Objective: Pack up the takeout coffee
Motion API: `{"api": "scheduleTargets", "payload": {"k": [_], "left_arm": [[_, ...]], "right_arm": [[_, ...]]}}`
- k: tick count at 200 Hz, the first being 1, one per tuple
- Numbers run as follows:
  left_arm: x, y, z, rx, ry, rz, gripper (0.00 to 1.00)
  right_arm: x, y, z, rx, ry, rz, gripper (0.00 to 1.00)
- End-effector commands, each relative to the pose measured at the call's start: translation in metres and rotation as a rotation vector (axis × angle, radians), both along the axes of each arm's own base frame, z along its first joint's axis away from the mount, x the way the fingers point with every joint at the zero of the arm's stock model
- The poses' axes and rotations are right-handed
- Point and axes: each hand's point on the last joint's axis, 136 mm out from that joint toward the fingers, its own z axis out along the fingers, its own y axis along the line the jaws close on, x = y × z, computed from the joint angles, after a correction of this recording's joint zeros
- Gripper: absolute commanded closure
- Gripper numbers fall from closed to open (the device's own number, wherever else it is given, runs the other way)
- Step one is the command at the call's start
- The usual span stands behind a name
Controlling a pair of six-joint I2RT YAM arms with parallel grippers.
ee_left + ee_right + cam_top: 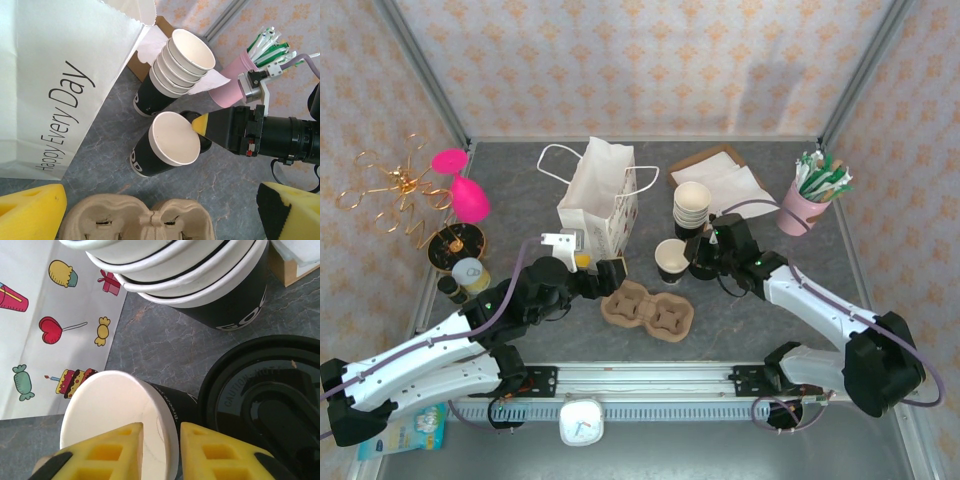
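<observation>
The rim of the coffee cup (pixel 105 405) is seen between the fingers of the right hand (pixel 161 432), parted a little; a black lid (pixel 260 390) is laid just right of it

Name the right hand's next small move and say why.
Probably lift the right hand straight up off the lidless cup. Its fingers straddle the rim with a gap showing, so the cup looks released and stands upright. The black lid lies right beside it, not yet on, so that seems the next pick.
</observation>
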Motion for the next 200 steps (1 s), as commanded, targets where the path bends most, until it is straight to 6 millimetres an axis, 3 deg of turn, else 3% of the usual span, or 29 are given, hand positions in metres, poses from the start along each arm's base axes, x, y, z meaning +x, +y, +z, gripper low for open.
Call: {"api": "scheduleTargets", "payload": {"k": [1, 38, 83, 115, 151, 200], "left_arm": [[-0.001, -0.004, 0.007, -0.024, -0.006, -0.012, 0.01], [-0.003, -0.009, 0.009, -0.031, 0.000, -0.039, 0.01], [-0.002, -0.019, 0.005, -0.026, 0.011, -0.071, 0.01], [-0.001, -0.020, 0.005, -0.018, 0.005, -0.071, 0.01], [-0.002, -0.018, 0.004, -0.017, 0.004, -0.067, 0.01], [-0.002, -0.014, 0.001, -0.008, 0.006, -0.056, 0.01]], "right_arm": [[0.003, -0.005, 0.013, -0.035, -0.028, -0.014, 0.73], [0.002, -0.024, 0.039, -0.089, -0.054, -0.082, 0.61], [-0.003, -0.068, 0.038, -0.271, 0.037, -0.229, 0.48], [0.001, -0.070, 0.026, -0.260, 0.109, -0.238, 0.39], [0.010, -0.057, 0.001, -0.248, 0.186, -0.209, 0.32], [0.024, -0.051, -0.010, -0.260, 0.197, -0.215, 0.21]]}}
